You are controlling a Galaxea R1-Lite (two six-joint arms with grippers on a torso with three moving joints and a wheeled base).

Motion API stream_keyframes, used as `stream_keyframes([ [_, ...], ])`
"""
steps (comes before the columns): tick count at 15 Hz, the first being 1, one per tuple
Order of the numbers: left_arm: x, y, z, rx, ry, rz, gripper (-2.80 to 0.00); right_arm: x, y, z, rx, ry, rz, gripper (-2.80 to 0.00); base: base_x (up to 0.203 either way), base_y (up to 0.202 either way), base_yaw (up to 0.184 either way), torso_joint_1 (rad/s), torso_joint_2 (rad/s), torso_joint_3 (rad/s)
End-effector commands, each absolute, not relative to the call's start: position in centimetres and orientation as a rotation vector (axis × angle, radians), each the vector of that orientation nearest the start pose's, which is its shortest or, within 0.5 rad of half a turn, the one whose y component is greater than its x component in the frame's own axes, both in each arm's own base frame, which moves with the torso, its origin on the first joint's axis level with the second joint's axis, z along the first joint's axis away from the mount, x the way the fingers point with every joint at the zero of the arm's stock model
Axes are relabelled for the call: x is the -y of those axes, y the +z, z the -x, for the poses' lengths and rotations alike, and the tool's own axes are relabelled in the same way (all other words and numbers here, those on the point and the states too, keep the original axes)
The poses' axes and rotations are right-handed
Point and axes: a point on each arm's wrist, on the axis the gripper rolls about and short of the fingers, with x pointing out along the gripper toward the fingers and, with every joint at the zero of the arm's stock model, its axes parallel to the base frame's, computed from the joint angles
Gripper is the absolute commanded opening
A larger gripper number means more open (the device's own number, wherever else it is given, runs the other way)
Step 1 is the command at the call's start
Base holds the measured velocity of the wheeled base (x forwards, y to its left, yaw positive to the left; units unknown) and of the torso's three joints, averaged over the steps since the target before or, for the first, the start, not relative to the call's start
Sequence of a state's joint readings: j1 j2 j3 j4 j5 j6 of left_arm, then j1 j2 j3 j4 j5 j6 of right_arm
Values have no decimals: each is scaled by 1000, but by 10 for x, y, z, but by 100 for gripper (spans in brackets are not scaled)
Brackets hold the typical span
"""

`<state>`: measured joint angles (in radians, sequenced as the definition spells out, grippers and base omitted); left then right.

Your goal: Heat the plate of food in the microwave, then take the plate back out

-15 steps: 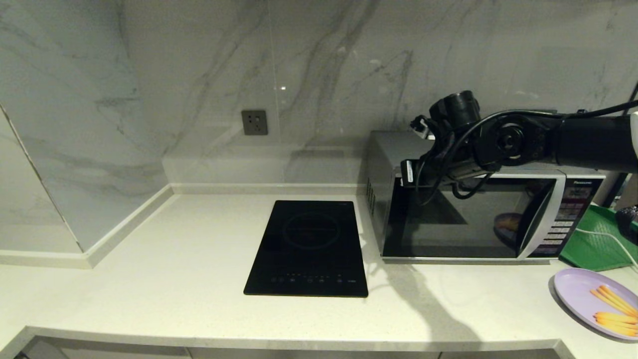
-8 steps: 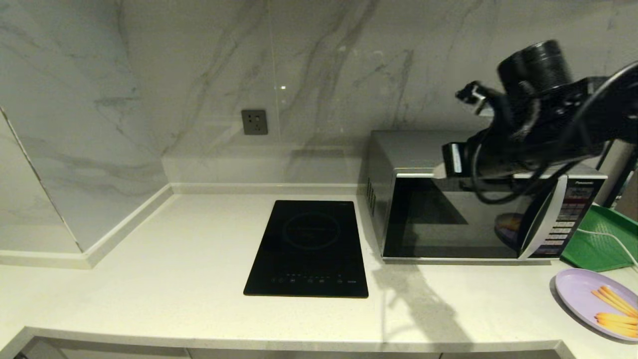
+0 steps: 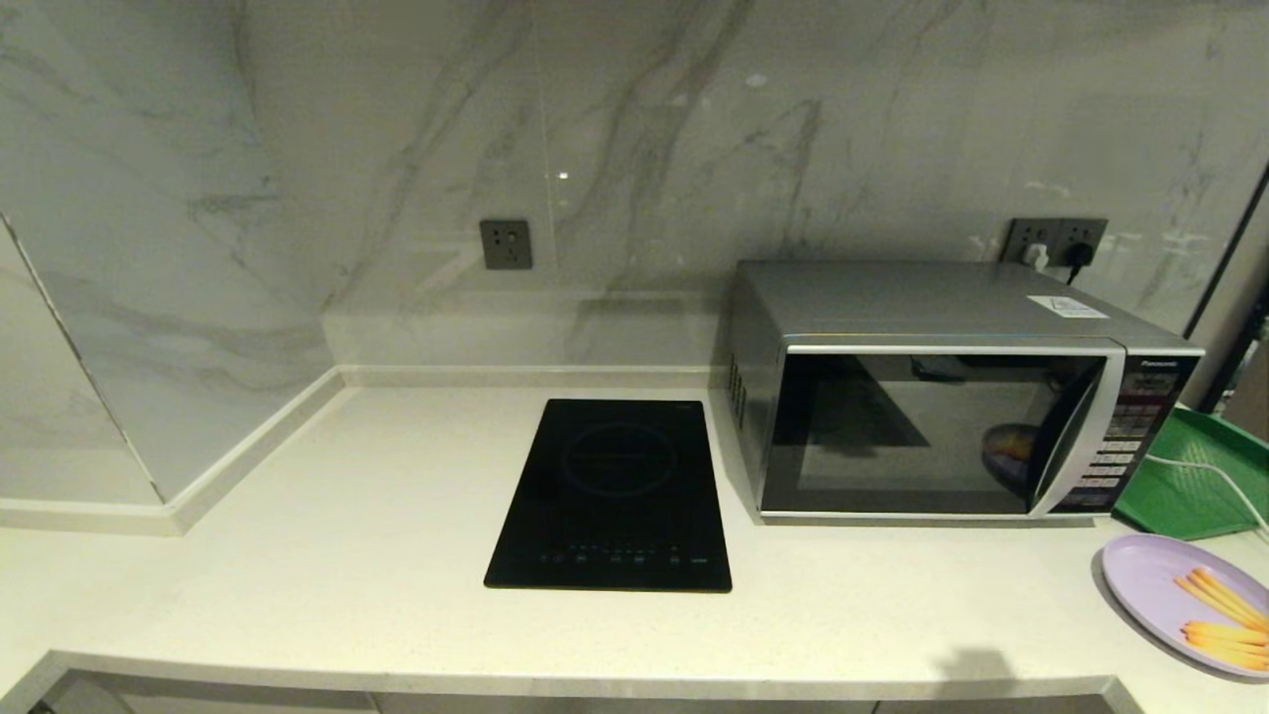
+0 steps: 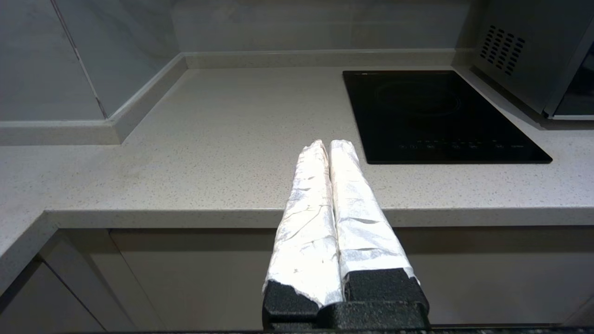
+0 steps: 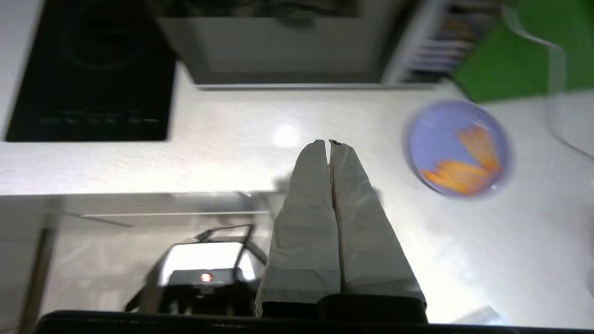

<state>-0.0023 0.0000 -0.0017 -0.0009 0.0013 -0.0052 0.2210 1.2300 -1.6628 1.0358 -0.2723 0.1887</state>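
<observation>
The silver microwave (image 3: 942,397) stands at the back right of the counter with its dark door closed. The lavender plate of food (image 3: 1190,600) lies on the counter in front of it at the right edge, orange sticks on it. No arm shows in the head view. In the right wrist view my right gripper (image 5: 328,142) is shut and empty, high above the counter's front edge, with the plate of food (image 5: 457,148) off to one side. My left gripper (image 4: 328,144) is shut and empty, parked low in front of the counter edge.
A flat black induction hob (image 3: 615,491) is set into the counter left of the microwave. A green tray (image 3: 1185,476) with a white cable across it lies right of the microwave. Wall sockets sit on the marble backsplash. A marble side wall bounds the far left.
The right arm, which stood in front of the microwave's top, has risen and swung away to the right, out of the head view. Microwave and plate have not moved.
</observation>
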Motion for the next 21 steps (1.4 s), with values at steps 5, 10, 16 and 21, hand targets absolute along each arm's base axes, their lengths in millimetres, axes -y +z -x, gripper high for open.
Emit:
stream_keyframes([
  [5, 0, 76, 23, 3, -1, 6, -280, 13, 371, 49, -498, -286, -77, -280, 0, 0, 0, 0, 0, 0],
  [10, 0, 76, 23, 3, 0, 6, -280, 6, 316, 151, -357, -354, -96, -280, 0, 0, 0, 0, 0, 0],
  [16, 0, 76, 23, 3, -2, 6, -280, 3, 204, 198, -265, -279, -85, -280, 0, 0, 0, 0, 0, 0],
  [21, 0, 76, 23, 3, -2, 7, -280, 3, 146, 144, -345, -203, -28, -280, 0, 0, 0, 0, 0, 0],
])
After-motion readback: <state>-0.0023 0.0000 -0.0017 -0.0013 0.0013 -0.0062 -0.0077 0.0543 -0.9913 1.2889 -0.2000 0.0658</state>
